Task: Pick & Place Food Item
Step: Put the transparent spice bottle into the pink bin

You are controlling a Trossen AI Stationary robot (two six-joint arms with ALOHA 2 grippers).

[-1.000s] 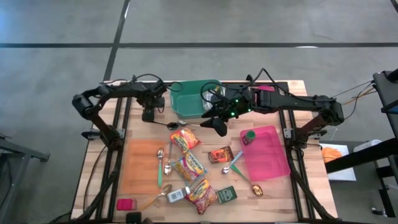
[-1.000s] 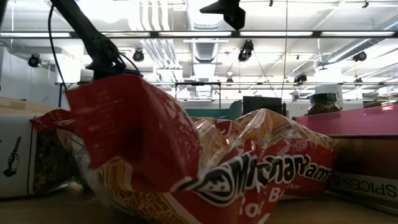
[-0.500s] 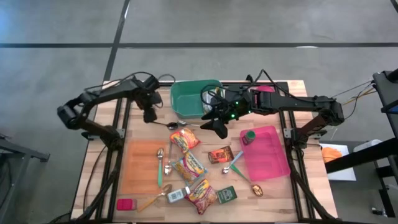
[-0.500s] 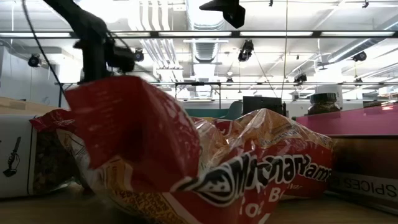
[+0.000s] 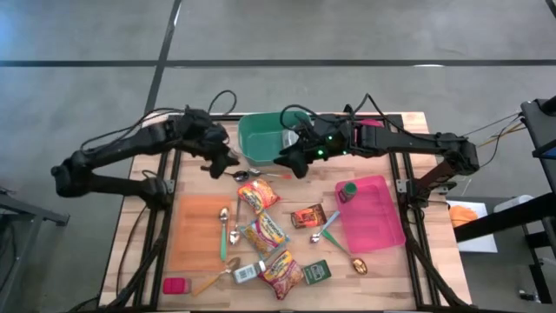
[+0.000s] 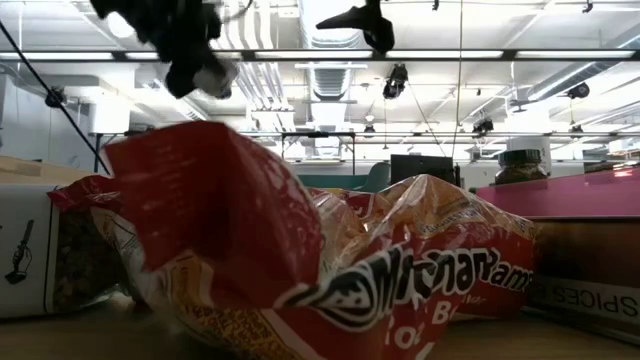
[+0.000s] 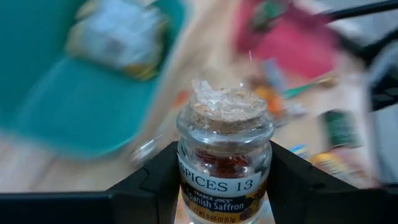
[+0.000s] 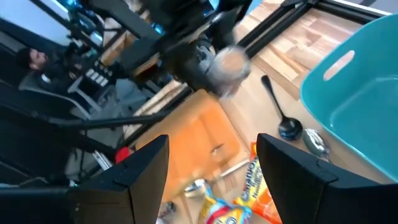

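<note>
Left wrist view showed the left gripper [image 7: 225,186] clamped on a corked saffron jar [image 7: 224,157], carried near the teal bin [image 5: 261,139] at twelve o'clock but not yet placed, while the right gripper [image 8: 211,163] hung open, empty.

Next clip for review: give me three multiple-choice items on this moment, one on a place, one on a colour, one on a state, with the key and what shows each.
1. Where is the green-capped jar?
A. In the pink tray
B. In the green tub
C. On the orange mat

2. What colour is the tub at the table's back edge?
A. Pink
B. Green
C. Orange

3. What is the left gripper doing?
A. Hanging empty
B. Holding a spoon
C. Holding a corked saffron jar

Key: 1 A, the high view shows the jar at the tray's corner. 2 B, the tub shows green from above. 3 C, the left wrist view shows the jaws on either side of the jar.
</note>
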